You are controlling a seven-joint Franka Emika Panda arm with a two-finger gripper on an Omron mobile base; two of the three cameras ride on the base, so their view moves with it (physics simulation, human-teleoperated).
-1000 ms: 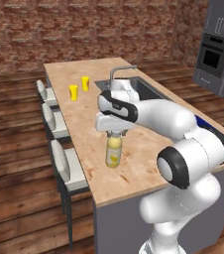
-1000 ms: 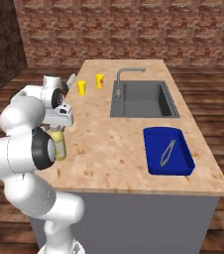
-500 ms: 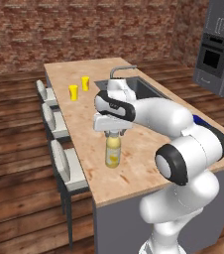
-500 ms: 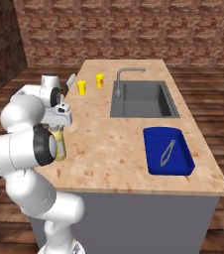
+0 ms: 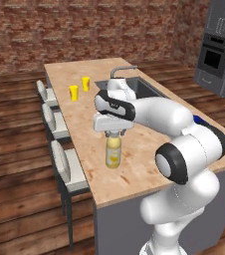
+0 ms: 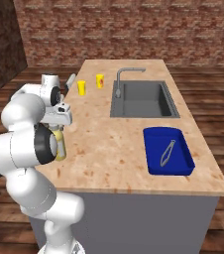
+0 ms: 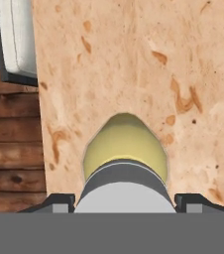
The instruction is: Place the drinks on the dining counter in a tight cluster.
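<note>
A: Risk entry first. We have the yellow bottle (image 5: 113, 152) standing upright on the dining counter (image 5: 149, 149), directly under the pincer (image 5: 112, 134), near the counter's stool-side edge. If the hand lifts off-axis or a finger drags the pale cap (image 7: 125, 194), we judge the bottle could tip toward that edge and drop by the stools (image 5: 67, 169).

B: Agreed. Cause would be side contact on withdrawal, not the surface; the wood top looks flat there. Second risk: this spot sits well away from the 2 small yellow cups (image 5: 79, 88) and the sink (image 6: 143, 99), and we see no other drink near the pincer, so a cluster may form too close to the edge.

A: Pincer state?

B: In the hand view the 2 fingertips (image 7: 54, 203) stand to either side of the cap, spread wider than it, with a gap showing on each side. We read the pincer as spread and not pinching; contact with the cap cannot be ruled out from the left base view, where the fingers overlap the bottle's neck.

A: Right base view?

B: The arm hides most of the bottle (image 6: 59, 146); only a yellow sliver shows below the hand. The blue tray (image 6: 167, 151) with tongs (image 6: 166, 154) lies far across the counter from the pincer, no hazard.
</note>
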